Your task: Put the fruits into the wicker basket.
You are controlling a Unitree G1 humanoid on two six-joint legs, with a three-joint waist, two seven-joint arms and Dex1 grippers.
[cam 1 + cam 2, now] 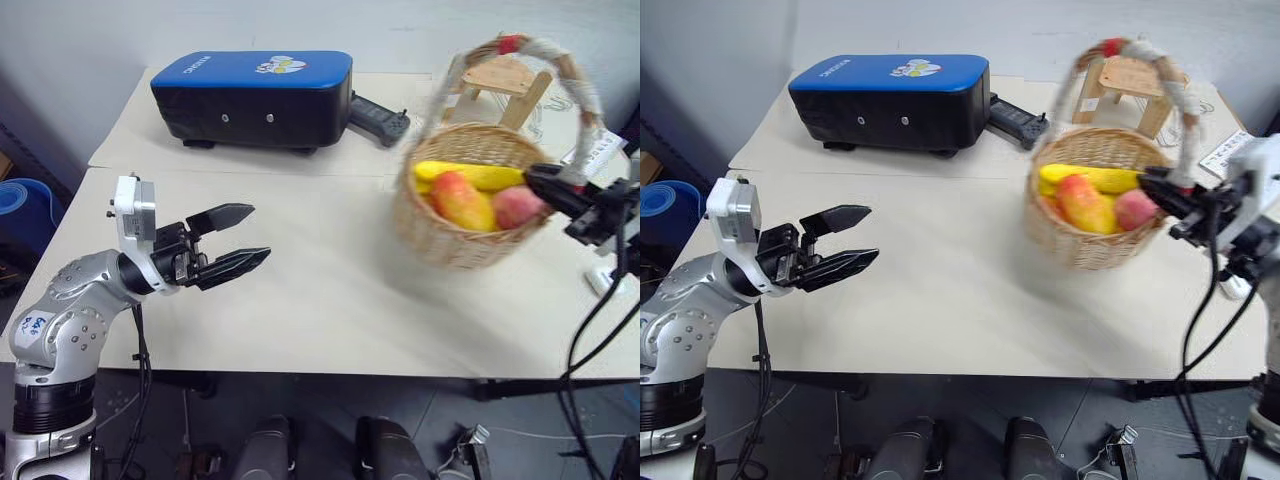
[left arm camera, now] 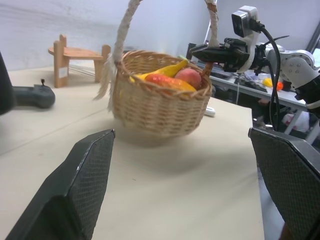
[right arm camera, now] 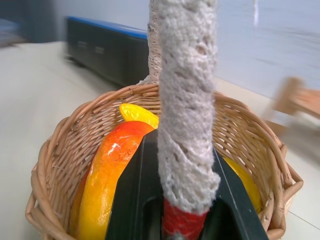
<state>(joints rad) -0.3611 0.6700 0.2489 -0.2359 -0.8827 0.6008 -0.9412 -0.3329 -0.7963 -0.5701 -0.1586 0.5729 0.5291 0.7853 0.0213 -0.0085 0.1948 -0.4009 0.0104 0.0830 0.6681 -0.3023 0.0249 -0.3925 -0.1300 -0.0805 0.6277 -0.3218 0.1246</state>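
The wicker basket [image 1: 455,243] is at the table's right side, its picture smeared; I cannot tell if its base touches the table. Inside lie the fruits: a yellow banana [image 1: 470,175], an orange-red mango [image 1: 463,201] and a pink peach [image 1: 516,207]. My right gripper [image 1: 545,182] is shut on the lower right end of the cloth-wrapped handle [image 3: 186,100], just above the rim. My left gripper [image 1: 243,238] hovers open and empty over the table's left part, well apart from the basket, pointing toward it.
A blue-black case [image 1: 255,95] stands at the back left with a black controller [image 1: 381,118] beside it. A small wooden stand [image 1: 505,80] is behind the basket. A small white object [image 1: 603,281] lies near the right edge.
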